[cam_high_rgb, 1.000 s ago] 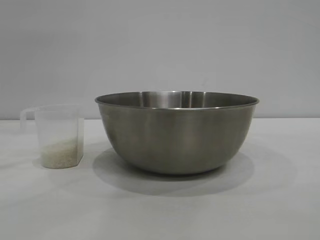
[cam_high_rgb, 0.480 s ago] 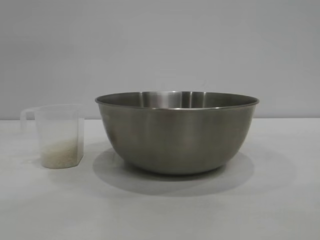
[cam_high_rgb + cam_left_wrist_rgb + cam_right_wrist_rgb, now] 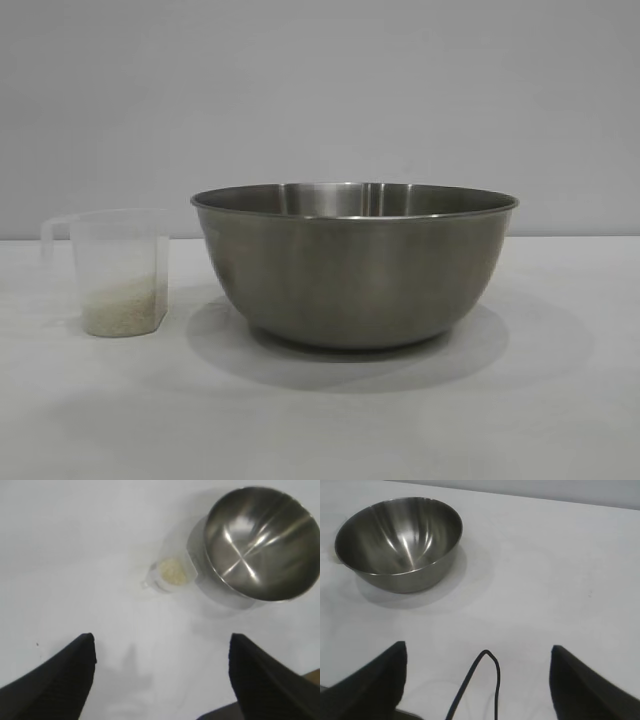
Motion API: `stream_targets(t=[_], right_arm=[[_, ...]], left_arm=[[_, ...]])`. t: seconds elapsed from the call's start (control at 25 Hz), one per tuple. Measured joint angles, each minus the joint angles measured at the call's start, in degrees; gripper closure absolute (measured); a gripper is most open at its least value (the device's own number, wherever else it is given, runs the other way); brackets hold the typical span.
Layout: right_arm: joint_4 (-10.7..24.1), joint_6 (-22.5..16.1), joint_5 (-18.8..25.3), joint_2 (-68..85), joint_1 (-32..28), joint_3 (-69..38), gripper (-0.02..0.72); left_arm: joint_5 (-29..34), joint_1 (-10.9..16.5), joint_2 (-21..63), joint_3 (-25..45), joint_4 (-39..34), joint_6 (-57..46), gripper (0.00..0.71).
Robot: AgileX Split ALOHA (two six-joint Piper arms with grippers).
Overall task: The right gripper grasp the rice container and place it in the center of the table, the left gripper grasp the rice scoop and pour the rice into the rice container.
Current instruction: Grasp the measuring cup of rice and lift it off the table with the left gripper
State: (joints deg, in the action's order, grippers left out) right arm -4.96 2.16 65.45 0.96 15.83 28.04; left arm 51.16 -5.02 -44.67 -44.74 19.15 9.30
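The rice container (image 3: 355,265), a wide steel bowl, stands on the white table (image 3: 320,420) near the middle of the exterior view; it also shows in both wrist views (image 3: 260,542) (image 3: 400,542) and looks empty. Just left of it stands the rice scoop (image 3: 118,272), a translucent cup with its loop handle on its left side and a shallow layer of rice (image 3: 122,306) inside. From above the rice (image 3: 172,571) shows in the scoop (image 3: 167,575), close beside the bowl. My left gripper (image 3: 161,642) is open, high above bare table. My right gripper (image 3: 478,651) is open too, well away from the bowl.
A thin black cable (image 3: 480,680) loops between the right gripper's fingers. A plain grey wall (image 3: 320,90) stands behind the table. Neither arm shows in the exterior view. Bare tabletop lies to the right of the bowl.
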Motion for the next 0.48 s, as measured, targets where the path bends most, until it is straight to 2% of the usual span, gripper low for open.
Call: stream_targets(t=[0.2, 0.48], right_arm=[[0.00, 0.00, 0.00, 0.00, 0.00, 0.00, 0.178], [0.00, 0.00, 0.00, 0.00, 0.00, 0.00, 0.178]], left_arm=[[-16.10, 0.00, 4.37, 11.90, 1.00, 0.34, 0.221], [-37.12, 0.00, 4.53, 25.31, 2.43, 0.47, 0.221]])
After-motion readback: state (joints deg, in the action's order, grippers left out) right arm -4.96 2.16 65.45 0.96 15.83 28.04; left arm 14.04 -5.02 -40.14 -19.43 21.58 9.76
